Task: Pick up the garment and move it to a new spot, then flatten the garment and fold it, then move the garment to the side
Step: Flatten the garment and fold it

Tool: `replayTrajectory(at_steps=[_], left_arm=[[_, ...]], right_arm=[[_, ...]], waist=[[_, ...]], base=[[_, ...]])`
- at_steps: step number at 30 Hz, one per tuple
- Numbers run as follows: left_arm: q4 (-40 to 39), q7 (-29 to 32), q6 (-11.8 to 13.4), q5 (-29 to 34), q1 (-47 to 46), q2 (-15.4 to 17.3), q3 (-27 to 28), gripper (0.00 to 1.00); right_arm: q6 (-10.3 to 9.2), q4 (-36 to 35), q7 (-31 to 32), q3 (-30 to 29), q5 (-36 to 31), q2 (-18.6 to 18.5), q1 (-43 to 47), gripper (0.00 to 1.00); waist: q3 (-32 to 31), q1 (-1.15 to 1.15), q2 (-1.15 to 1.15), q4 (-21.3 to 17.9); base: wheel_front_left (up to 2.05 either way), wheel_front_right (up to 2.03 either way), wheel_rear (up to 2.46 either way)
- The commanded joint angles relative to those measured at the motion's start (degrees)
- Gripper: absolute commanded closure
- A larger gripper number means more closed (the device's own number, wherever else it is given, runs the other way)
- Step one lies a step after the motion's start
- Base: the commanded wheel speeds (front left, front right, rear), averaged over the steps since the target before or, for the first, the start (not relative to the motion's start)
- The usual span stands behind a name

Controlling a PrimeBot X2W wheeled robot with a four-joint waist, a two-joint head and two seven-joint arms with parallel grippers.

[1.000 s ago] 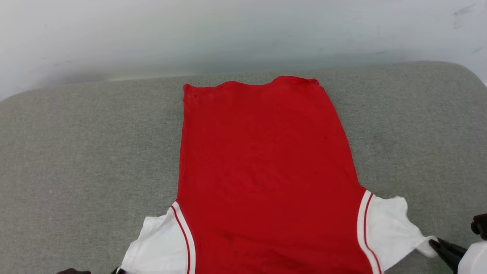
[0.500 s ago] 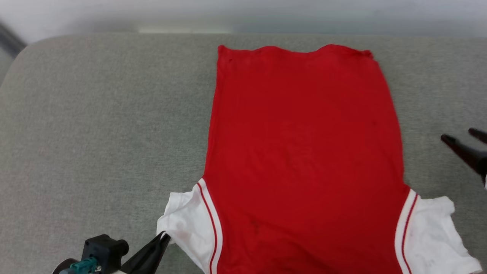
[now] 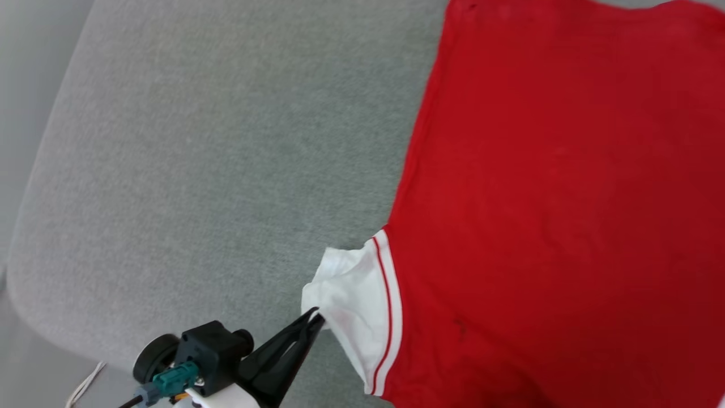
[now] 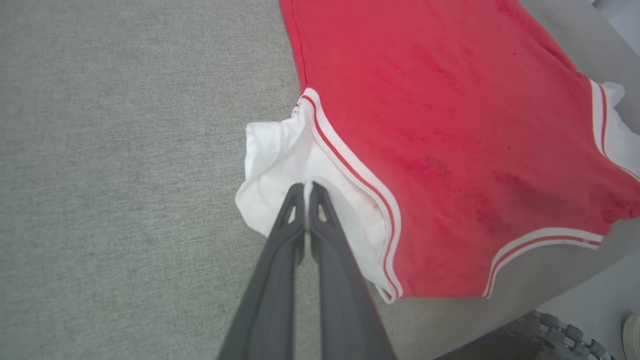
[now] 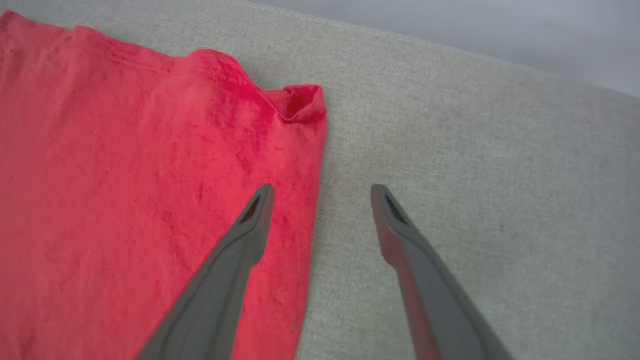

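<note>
Cloth of a plain grey is stretched over the worktop (image 3: 198,141), and one rounded corner of it is seen at the lower left of the head view. The garment (image 3: 566,198) is laid flat on this worktop with its plain red side up. In the head view it is placed to the right, with the hem toward the top and the sleeves toward the bottom. In the left wrist view the red body (image 4: 425,125) is spread smoothly, and the striped neck trim (image 4: 540,240) is found close to the worktop's edge.

The left sleeve (image 3: 354,294) is white and is joined to the body by a white band with a thin red stripe. It is not spread out but gathered into soft folds, as is plainly seen in the left wrist view (image 4: 280,165). The right sleeve (image 4: 612,115) is glimpsed at the far right of that view.

The left gripper (image 4: 304,187) is clenched on the left sleeve – its two dark fingers are pressed together with white cloth pinched at the tips (image 3: 314,317). The right gripper (image 5: 322,189) is released, its fingers held wide with nothing between them. One finger is seen over the red cloth (image 5: 125,175) and the other over bare grey, so the garment's side edge is straddled. Just beyond the fingertips the hem corner (image 5: 300,102) is turned over in a small fold.
</note>
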Motion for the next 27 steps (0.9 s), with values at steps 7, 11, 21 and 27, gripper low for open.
replayTrajectory(at_steps=[7, 11, 21, 27], left_arm=[[0.61, -0.76, -1.61, 0.78, -3.50, -2.71, -1.91, 1.00], [1.79, -1.71, -2.27, 0.37, -4.22, -3.56, -2.50, 1.00], [4.09, -2.91, -2.45, 0.23, -5.11, -4.22, -2.25, 1.00], [5.05, -3.26, -1.78, 0.00, -4.47, -3.45, -1.42, 1.00]], right_arm=[[-0.02, 4.26, 2.93, -2.29, -6.73, 0.03, -6.09, 0.00], [-0.02, 6.03, 4.39, -3.28, -9.07, -0.33, -6.02, 0.00], [-0.03, 7.15, 5.20, -4.07, -9.52, -0.03, -0.31, 1.00], [-0.03, 7.74, 2.77, -4.07, -9.18, 0.36, 2.31, 1.00]], waist=[[6.88, -0.02, 0.00, 7.41], [8.26, -0.02, 0.00, 8.80], [7.52, -0.02, 0.00, 8.50], [3.81, -0.02, 0.00, 5.30]], base=[[0.00, 0.00, 0.00], [0.00, 0.00, 0.00], [0.00, 0.00, 0.00], [0.00, 0.00, 0.00]])
